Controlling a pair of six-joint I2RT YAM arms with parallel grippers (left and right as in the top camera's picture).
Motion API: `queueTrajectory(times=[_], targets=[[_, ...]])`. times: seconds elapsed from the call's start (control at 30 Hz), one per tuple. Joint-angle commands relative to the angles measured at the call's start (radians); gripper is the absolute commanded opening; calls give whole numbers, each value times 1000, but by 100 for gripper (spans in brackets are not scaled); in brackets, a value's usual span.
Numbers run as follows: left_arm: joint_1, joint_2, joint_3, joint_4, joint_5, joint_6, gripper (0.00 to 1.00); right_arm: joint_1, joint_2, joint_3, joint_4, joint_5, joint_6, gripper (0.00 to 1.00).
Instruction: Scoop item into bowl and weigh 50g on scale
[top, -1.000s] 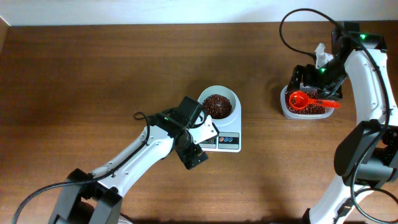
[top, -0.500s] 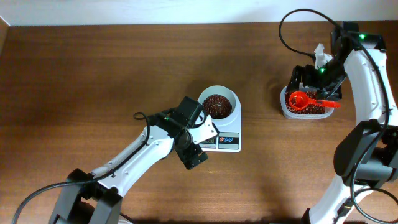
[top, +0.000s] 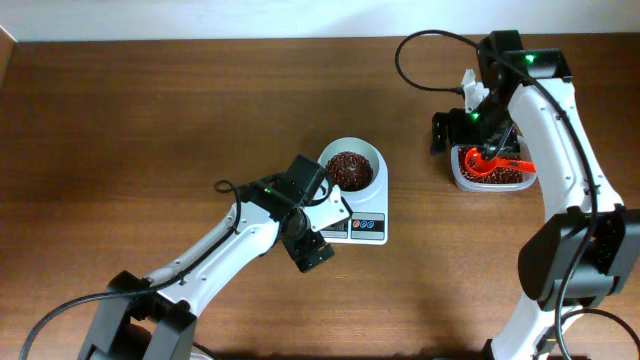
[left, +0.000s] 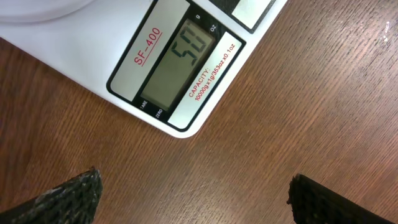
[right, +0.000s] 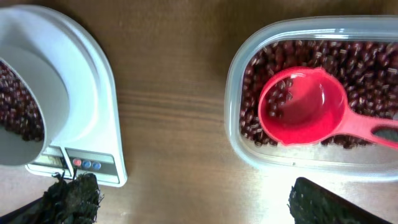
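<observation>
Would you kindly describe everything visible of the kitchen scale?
The kitchen scale is white, flat, plastic-looking, lying level on the wooden table. Its grey display, labelled SF-400, reads 50; small red and blue buttons sit beside it. A white bowl of red beans stands on its platform. The open left gripper hangs near its display corner, not touching.

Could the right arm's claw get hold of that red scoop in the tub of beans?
Probably yes: the red scoop lies uncovered on the red beans in the lidless tub, and the open right claw hangs above, nothing between.
</observation>
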Motion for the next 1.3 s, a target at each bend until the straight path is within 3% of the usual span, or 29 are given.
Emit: queueTrajectory(times=[0.0, 0.83, 1.07, 1.27], targets=[[2, -12, -3, 2, 11, 16, 99, -4, -27, -8, -10, 31, 7, 99], [2, -12, -3, 2, 11, 16, 99, 1, -39, -9, -2, 31, 7, 99], [2, -12, -3, 2, 11, 16, 99, 7, -382, -9, -2, 30, 7, 99], [2, -12, -3, 2, 11, 16, 99, 7, -786, -10, 0, 91, -12, 99]])
